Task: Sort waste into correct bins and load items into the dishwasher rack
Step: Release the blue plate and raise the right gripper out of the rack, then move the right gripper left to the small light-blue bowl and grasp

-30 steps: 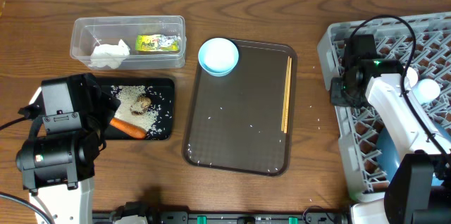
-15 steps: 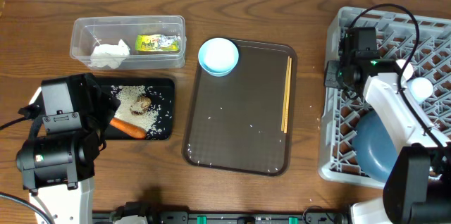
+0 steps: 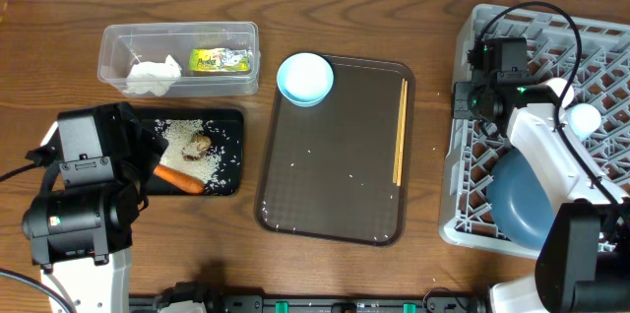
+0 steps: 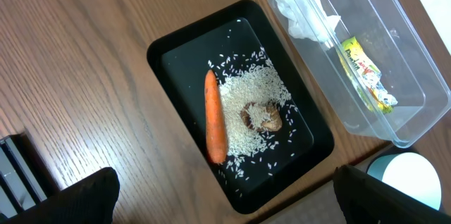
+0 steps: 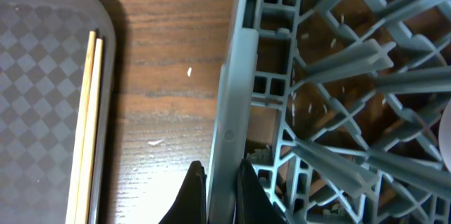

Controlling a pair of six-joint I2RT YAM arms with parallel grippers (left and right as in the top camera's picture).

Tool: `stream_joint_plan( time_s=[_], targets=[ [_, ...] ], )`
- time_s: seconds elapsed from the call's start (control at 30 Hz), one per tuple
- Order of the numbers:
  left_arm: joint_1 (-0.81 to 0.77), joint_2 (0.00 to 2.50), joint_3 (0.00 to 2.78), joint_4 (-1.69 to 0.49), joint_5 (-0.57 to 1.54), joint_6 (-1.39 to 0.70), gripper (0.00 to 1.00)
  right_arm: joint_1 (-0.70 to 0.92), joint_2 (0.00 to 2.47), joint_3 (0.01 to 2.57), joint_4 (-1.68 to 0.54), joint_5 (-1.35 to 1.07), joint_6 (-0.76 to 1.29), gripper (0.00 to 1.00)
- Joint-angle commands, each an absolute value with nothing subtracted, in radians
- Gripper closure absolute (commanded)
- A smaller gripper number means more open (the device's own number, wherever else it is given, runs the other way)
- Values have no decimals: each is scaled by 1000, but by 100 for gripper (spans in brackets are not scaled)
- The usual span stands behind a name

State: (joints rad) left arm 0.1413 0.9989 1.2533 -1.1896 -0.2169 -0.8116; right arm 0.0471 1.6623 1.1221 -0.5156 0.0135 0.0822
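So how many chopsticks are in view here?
2. Both wooden chopsticks lie side by side along the right edge of the dark-brown serving tray. None shows elsewhere, but the right arm covers part of the grey dishwasher rack, so more could be hidden.

Dark-brown serving tray, wooden table

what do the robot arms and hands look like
Left arm and right arm: black boxy joint housings, white shell links. The right one has looping black cables and a small green light. Left hand and right hand have black fingers.
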Motion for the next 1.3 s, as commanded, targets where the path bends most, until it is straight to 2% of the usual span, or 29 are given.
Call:
stream_joint_plan(
  time_s=[0.0, 0.17, 0.37, 1.0, 1.03, 1.07, 1.1, 1.13, 1.17, 1.27],
  targets=[
    [146, 999, 1257, -1193, -236, -813, 2, 59, 1655, 1151, -450, -122, -113, 99],
    [146, 999, 1257, -1193, -236, -813, 2, 60, 1655, 1151, -427, -185, -183, 99],
    [146, 999, 1257, -1193, -236, -813, 2, 59, 1655, 1151, -413, -178, -172, 99],
    [146, 999, 1257, -1193, -236, -813, 2, 60, 1655, 1188, -392, -93, 1, 96],
    [146, 999, 1257, -1193, -236, -813, 2, 60, 1655, 1197, -401, -88, 9, 89],
    [146, 999, 1257, -1193, -236, -813, 2, 60, 1655, 1209, -414, -85, 15, 78],
    [146, 999, 1257, -1193, -236, -813, 2, 60, 1655, 1225, -432, -85, 15, 55],
    [146, 999, 1257, -1193, -236, -813, 2, 60, 1655, 1237, -445, -85, 15, 36],
    [146, 999, 1257, -1193, -236, -813, 2, 60, 1655, 1258, -467, -85, 15, 26],
    [146, 999, 1257, -1193, -236, -813, 2, 60, 1651, 1306, -523, -75, 25, 22]
  ],
)
